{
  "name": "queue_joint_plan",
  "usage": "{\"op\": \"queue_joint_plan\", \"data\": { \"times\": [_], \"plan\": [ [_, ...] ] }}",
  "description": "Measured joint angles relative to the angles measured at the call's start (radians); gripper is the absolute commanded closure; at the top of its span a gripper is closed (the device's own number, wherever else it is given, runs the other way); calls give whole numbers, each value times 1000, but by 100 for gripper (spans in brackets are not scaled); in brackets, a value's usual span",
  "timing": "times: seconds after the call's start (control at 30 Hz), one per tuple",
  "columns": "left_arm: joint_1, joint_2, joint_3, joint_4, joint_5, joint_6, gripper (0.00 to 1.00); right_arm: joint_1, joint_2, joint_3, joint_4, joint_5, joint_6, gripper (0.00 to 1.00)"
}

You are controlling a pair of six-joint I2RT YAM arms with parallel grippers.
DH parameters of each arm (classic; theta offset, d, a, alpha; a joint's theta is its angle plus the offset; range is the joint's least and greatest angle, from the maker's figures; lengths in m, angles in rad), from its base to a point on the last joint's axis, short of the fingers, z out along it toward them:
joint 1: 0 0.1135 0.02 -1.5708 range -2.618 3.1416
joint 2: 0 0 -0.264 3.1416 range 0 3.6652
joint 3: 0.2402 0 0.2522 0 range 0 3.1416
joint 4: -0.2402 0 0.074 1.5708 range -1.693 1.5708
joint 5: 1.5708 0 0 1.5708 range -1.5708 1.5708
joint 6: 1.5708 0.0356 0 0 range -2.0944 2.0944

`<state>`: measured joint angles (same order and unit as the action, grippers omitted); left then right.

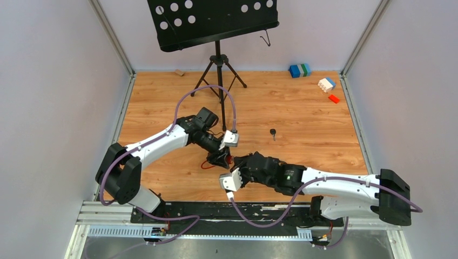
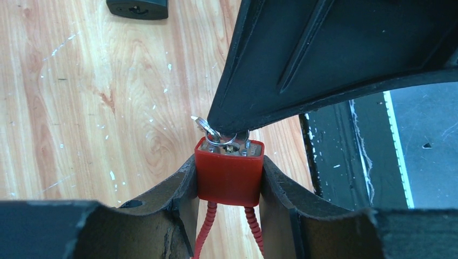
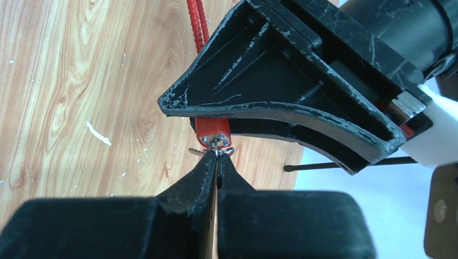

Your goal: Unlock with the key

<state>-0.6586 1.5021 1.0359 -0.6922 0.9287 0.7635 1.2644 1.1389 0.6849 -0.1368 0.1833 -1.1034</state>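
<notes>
This is a robotics lab test cell rather than a lived-in room. A wood-grain tabletop [image 1: 302, 108] is boxed in by plain pale panels [image 1: 48, 81] held in aluminium frame posts [image 1: 113, 38]. Two white-and-black robot arms [image 1: 156, 141] are bolted to a slotted metal rail [image 1: 108, 213] at the near edge, trailing purple cables [image 1: 264, 218]. Props stand at the back: a black music stand [image 1: 216, 21] and coloured toy blocks [image 1: 300, 70].

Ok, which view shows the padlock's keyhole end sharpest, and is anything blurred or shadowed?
Left wrist: red padlock sharp, evenly lit, but the right gripper, pinching the key, covers its keyhole. Right wrist: near fingers dark and soft, padlock small. Top external: padlock too small, mostly hidden.
</notes>
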Motion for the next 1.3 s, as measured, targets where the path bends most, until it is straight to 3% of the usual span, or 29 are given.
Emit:
{"op": "queue_joint_plan", "data": {
  "times": [0.5,0.83,1.2,1.3],
  "plan": [
    [-16,-100,-101,293,-135,-103,100,-274,46,166,-168,-350,328,100],
    [-13,-153,-195,404,-195,-308,100,-364,115,212,-201,-513,376,100],
    [-35,-221,-264,577,-312,-229,100,-486,151,264,-211,-656,613,100],
    [-38,-221,-274,605,-316,-219,100,-508,151,264,-214,-682,652,94]
  ]
}}
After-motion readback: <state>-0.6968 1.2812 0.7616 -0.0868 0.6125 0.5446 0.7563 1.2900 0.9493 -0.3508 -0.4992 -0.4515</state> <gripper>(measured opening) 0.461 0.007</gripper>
